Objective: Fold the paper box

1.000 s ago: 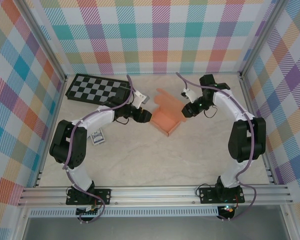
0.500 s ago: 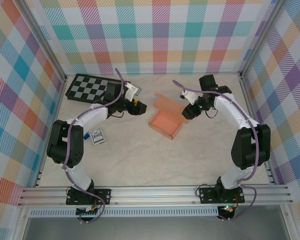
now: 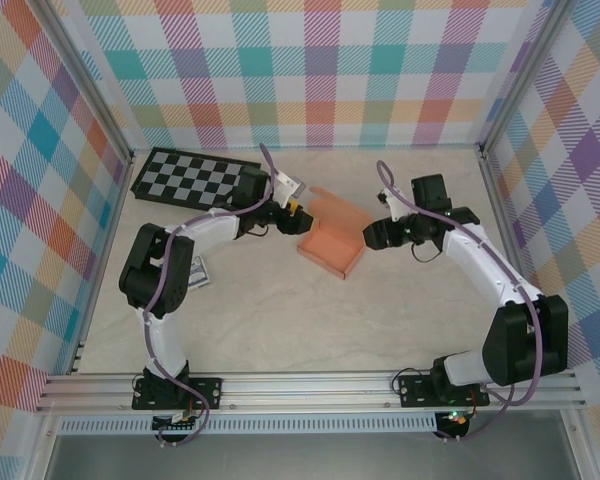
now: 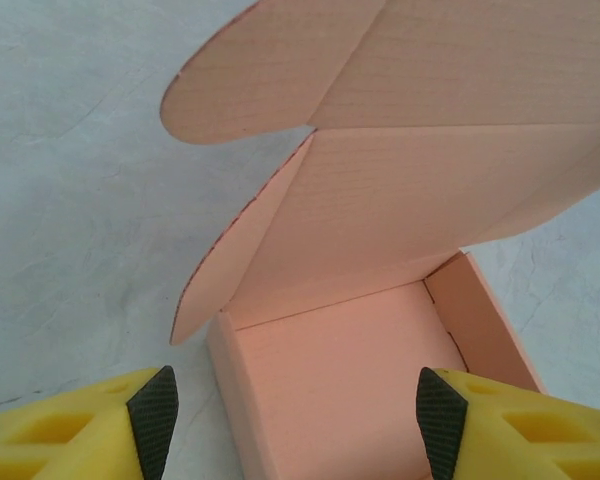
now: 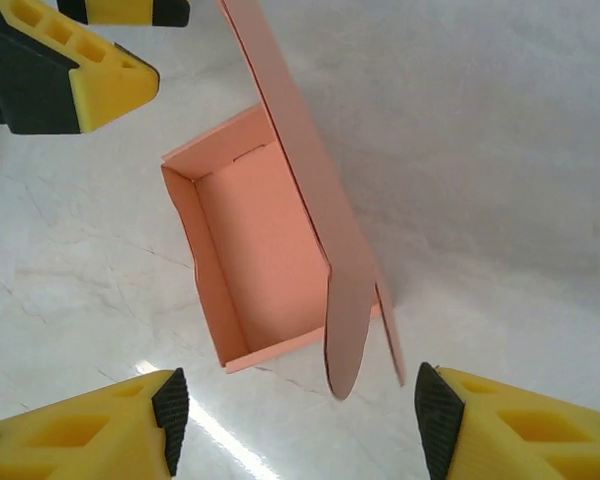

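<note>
The paper box is a salmon-orange tray lying mid-table, its lid with rounded side flaps standing up at the far side. My left gripper is open just left of the box. In the left wrist view the tray sits between and beyond the open gripper, with the lid rising behind it. My right gripper hangs open to the right of the box. The right wrist view has the tray and the upright lid ahead of the open gripper, touching neither finger.
A black-and-grey checkerboard lies at the back left. A small blue-and-white pack sits partly behind the left arm. Metal frame rails and checked walls close in the table on all sides.
The right gripper has opened, let go of the lid and risen a little beside the box. The left gripper has opened wider, swung away, then returned to the box's left side.
</note>
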Action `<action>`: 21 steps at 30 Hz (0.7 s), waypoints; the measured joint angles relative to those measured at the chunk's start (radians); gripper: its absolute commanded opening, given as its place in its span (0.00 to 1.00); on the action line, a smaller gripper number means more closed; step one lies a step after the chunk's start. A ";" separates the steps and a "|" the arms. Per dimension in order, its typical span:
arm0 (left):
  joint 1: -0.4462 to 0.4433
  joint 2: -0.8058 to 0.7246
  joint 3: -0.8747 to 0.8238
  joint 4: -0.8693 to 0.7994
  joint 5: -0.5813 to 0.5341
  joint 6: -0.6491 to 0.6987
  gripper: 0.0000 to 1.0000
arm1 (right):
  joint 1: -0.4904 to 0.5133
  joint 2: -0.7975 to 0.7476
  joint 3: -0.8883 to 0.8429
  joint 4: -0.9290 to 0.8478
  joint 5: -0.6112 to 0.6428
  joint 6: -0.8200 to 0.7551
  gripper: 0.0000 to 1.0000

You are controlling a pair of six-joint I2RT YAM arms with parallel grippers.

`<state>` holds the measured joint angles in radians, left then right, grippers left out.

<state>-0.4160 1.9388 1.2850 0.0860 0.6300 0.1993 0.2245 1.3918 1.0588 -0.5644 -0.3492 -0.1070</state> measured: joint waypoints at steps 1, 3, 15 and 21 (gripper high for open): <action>-0.001 0.009 0.008 0.003 0.000 0.000 0.67 | 0.000 0.000 -0.019 0.011 0.000 0.019 0.66; -0.003 0.027 0.024 0.019 -0.001 -0.001 0.67 | 0.000 0.000 -0.061 0.031 0.000 0.052 0.67; -0.008 0.083 0.093 0.027 0.027 0.026 0.62 | -0.001 0.006 -0.120 0.180 0.010 0.119 0.62; -0.008 0.126 0.120 0.027 0.066 0.030 0.51 | -0.002 0.027 -0.135 0.229 0.037 0.118 0.55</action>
<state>-0.4244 2.0647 1.4052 0.1135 0.6956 0.2295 0.2226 1.4185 0.9237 -0.3355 -0.3122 0.0113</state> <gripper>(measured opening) 0.525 0.562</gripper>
